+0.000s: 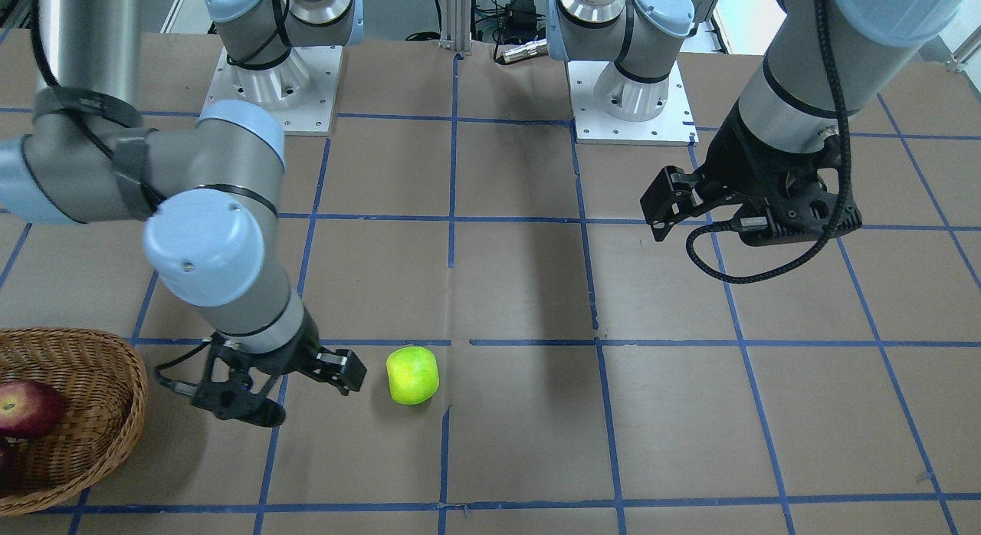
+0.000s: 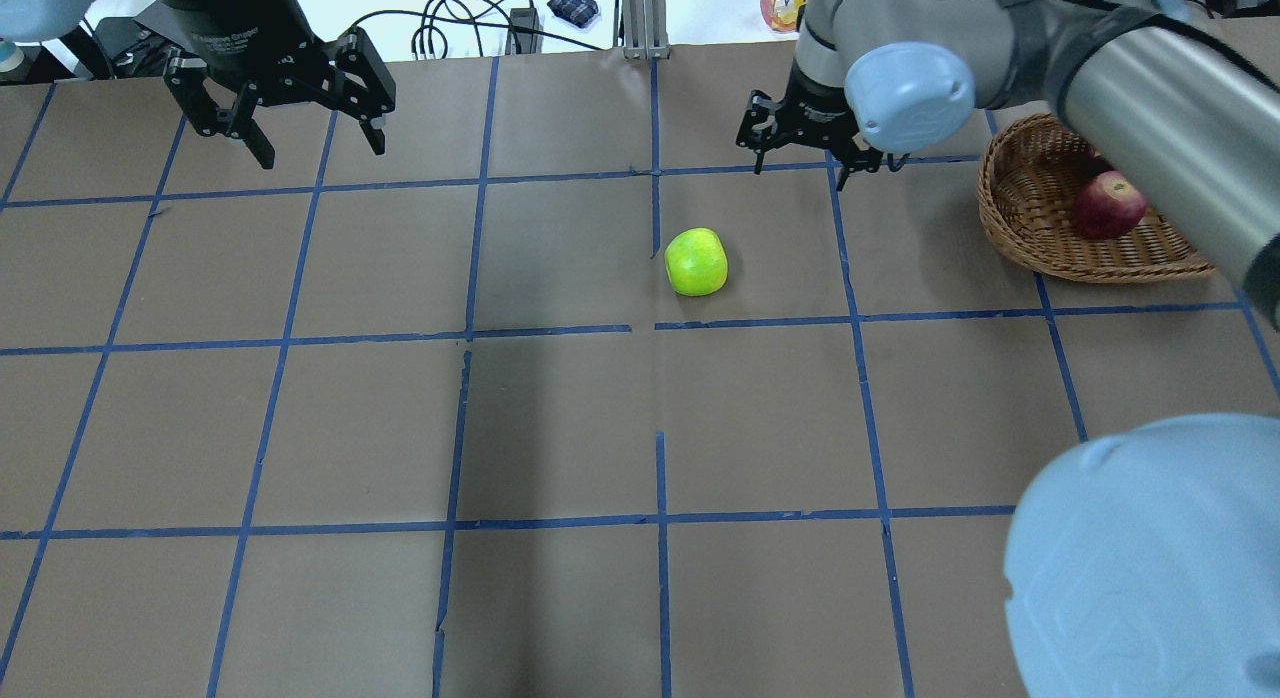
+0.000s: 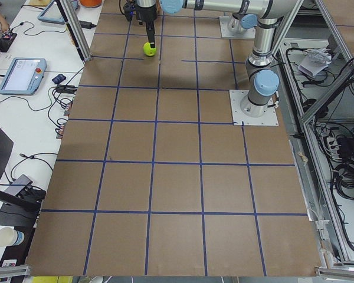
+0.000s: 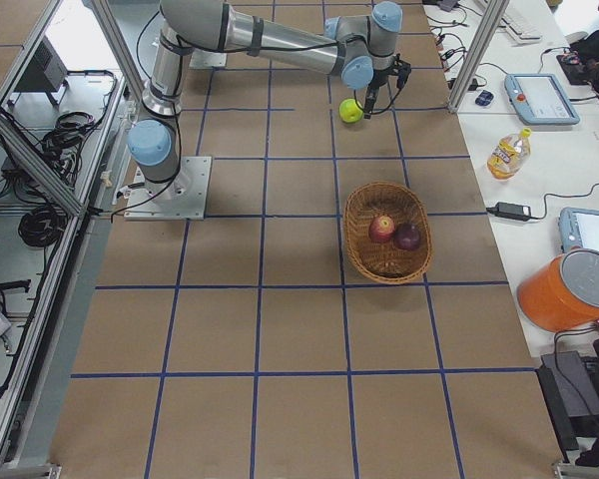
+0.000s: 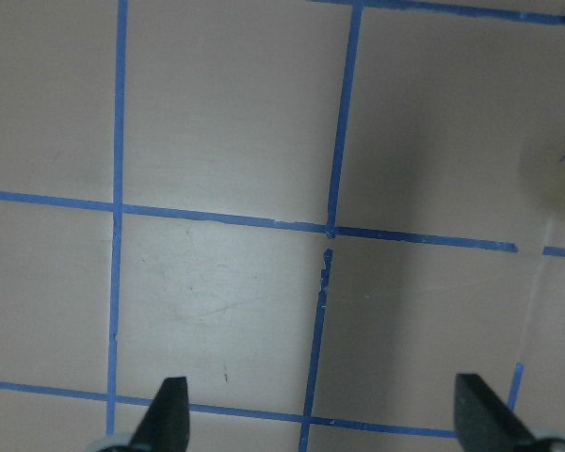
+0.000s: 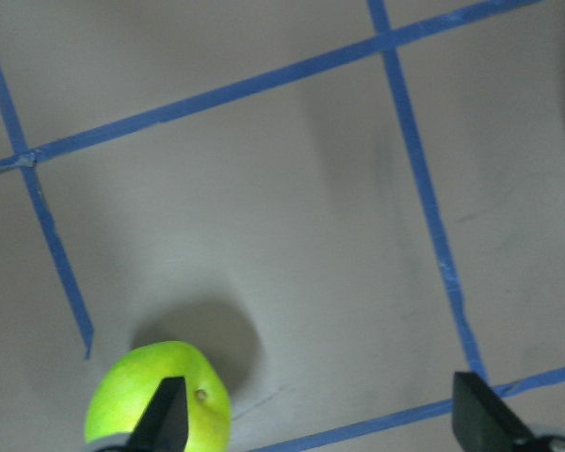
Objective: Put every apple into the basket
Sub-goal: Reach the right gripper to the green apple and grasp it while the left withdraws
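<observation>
Misalignment is looking like the main hazard. The right hand (image 2: 800, 160) is hovering with its jaws spread wide and nothing in them, but the green apple (image 2: 696, 262) is not sitting between them. In the right wrist view the fruit is showing at the lower edge, partly behind one finger (image 6: 168, 419), while the gap beside it is framing only bare tabletop (image 2: 560, 428).

If the hand is lowering from here, that finger is likely landing on the apple and sending it rolling, perhaps towards the far edge opposite the robot. An off-centre squeeze is also risking a slip.

The green apple is lying towards that far edge, about midway along it. It is near the right hand, not touching, on the side away from the basket (image 2: 1008, 223).

The basket is standing towards the robot's right end, holding the red apple (image 2: 1108, 206) and the maroon apple (image 4: 408, 237). The left hand (image 2: 322, 148) is hanging open and empty over the left half, well apart.
</observation>
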Controlling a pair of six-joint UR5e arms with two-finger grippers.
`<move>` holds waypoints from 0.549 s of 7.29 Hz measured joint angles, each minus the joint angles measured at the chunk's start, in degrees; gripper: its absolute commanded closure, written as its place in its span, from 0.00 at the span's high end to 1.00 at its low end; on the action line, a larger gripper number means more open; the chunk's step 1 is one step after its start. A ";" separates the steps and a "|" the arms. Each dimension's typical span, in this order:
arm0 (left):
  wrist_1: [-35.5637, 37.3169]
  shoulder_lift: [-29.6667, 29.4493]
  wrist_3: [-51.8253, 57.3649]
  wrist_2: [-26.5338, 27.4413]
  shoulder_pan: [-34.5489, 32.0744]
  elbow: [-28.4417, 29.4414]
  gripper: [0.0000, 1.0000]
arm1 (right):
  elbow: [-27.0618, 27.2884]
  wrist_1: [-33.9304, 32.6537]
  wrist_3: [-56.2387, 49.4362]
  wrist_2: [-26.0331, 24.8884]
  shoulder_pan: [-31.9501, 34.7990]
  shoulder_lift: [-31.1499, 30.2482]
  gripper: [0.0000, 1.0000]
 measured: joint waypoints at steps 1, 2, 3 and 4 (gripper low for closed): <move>0.46 -0.01 -0.65 -0.08 -0.48 -0.24 1.00 | 0.04 -2.37 1.30 -0.05 2.45 1.80 1.00; 0.84 0.12 -0.90 -0.14 -0.72 -0.38 1.00 | 0.13 -3.43 0.42 -0.05 4.33 3.06 1.00; 0.98 0.29 -0.98 -0.16 -0.78 -0.40 1.00 | 0.24 -3.94 -2.79 -0.13 6.10 3.88 1.00; 1.01 0.40 -1.01 -0.19 -0.75 -0.36 1.00 | 0.38 -4.26 -6.46 -0.17 7.60 4.36 1.00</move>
